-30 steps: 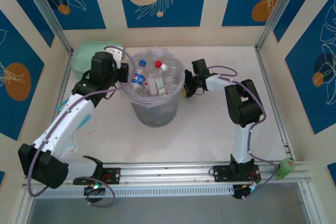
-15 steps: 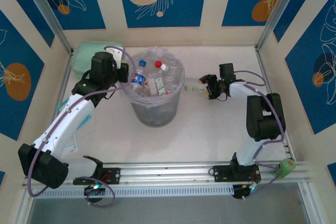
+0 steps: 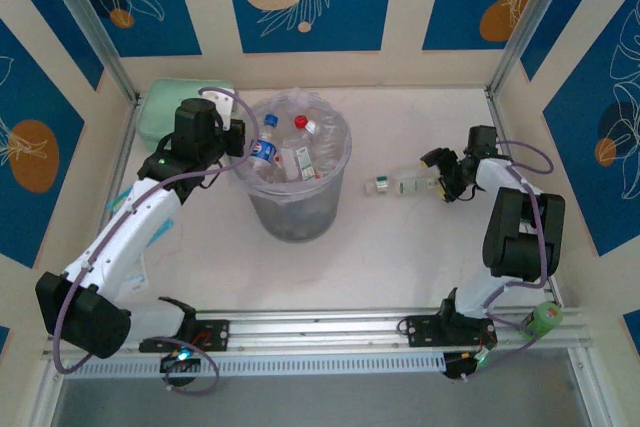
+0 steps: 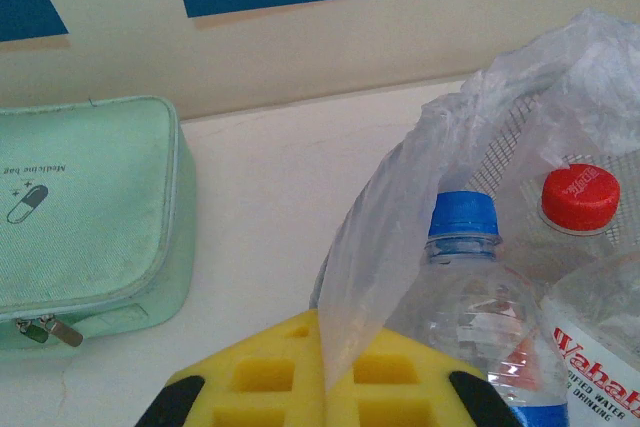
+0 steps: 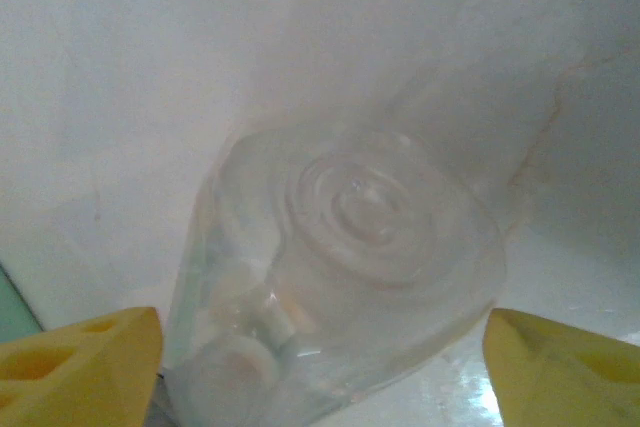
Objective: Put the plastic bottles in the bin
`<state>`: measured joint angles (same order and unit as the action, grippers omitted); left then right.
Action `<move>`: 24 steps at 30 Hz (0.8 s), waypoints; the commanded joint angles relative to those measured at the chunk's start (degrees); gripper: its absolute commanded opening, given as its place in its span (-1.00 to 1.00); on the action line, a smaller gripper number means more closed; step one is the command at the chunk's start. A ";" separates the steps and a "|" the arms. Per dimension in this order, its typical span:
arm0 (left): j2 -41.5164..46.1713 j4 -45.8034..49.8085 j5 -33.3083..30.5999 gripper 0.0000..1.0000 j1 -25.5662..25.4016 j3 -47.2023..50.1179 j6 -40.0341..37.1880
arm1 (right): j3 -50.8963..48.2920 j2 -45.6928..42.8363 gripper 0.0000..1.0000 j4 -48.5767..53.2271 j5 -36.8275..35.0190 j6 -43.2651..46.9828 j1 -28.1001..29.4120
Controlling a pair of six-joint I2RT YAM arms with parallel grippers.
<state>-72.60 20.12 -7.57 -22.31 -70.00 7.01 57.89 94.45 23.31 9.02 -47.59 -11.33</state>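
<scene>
Plastic bottle (image 3: 402, 185) with a whitish cap is loose on the desk (image 3: 400, 267), lying on its side. It sits right of the bin (image 3: 295, 215), well apart from it, cap end toward the bin. Right fingers (image 5: 90, 357) are spread wide, one either side of its base, with no contact that I can see; the wrist view looks straight at the base end. Left fingers (image 4: 270, 382) are pressed together on the bag liner (image 4: 400, 207) at the bin's left rim, near the mint pouch (image 4: 80, 207). Others are already binned, including a blue-cap bottle (image 4: 462, 222) and a red-cap bottle (image 4: 580, 197) near the top. Handling guess: looks empty, so light, thin-walled, slick; it will dent and roll. Take it across the straight body just above the base with a moderate squeeze, not on the taper by the cap.
</scene>
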 commanded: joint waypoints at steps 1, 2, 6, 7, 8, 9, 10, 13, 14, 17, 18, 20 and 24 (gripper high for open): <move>-1.47 5.53 0.71 -1.00 -0.37 1.79 -0.16 | 2.36 -1.37 0.90 7.01 1.10 3.09 -0.79; -1.42 5.46 0.63 -1.00 -0.37 1.83 -0.15 | 2.65 -2.09 0.97 8.31 1.09 3.21 -0.75; -1.28 5.50 0.77 -1.00 -0.37 1.74 -0.15 | -0.52 -8.26 0.98 10.14 2.14 1.00 0.12; -1.22 5.57 0.88 -1.00 -0.37 1.64 -0.15 | -2.11 -9.62 0.98 9.35 3.62 -0.18 0.17; -1.11 5.58 1.04 -1.00 -0.37 1.62 -0.15 | -3.32 -10.56 0.98 8.40 4.67 -1.28 0.17; -0.99 5.58 1.24 -1.00 -0.37 1.62 -0.13 | -4.43 -11.18 0.98 7.38 5.62 -2.29 0.32; -0.86 5.49 1.32 -1.00 -0.37 1.68 -0.06 | -5.08 -11.36 0.98 6.66 6.05 -2.99 0.51; -0.43 5.51 1.33 -1.00 -0.46 1.66 -0.07 | -4.61 -9.68 0.98 6.36 5.58 -3.47 1.44; -0.30 5.46 1.21 -1.00 -0.54 1.68 -0.20 | -4.14 -8.74 0.98 6.34 5.80 -3.39 1.72; -0.09 5.51 0.74 -1.00 -0.55 1.65 -0.33 | -2.71 -5.42 0.98 5.59 4.21 -3.02 3.08; -0.09 5.51 0.64 -1.00 -0.55 1.62 -0.33 | -1.63 -3.49 0.99 5.55 3.29 -2.74 3.56; -0.27 5.59 0.59 -1.00 -0.55 1.67 -0.41 | 0.26 -0.95 0.98 5.99 3.75 -2.22 4.07; -0.52 5.56 0.50 -1.00 -0.66 1.62 -0.50 | 1.56 0.68 0.75 4.74 2.35 -1.54 5.66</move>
<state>-72.44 20.18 -7.55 -22.31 -70.00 6.98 57.30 95.02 28.32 11.97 -49.58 -6.52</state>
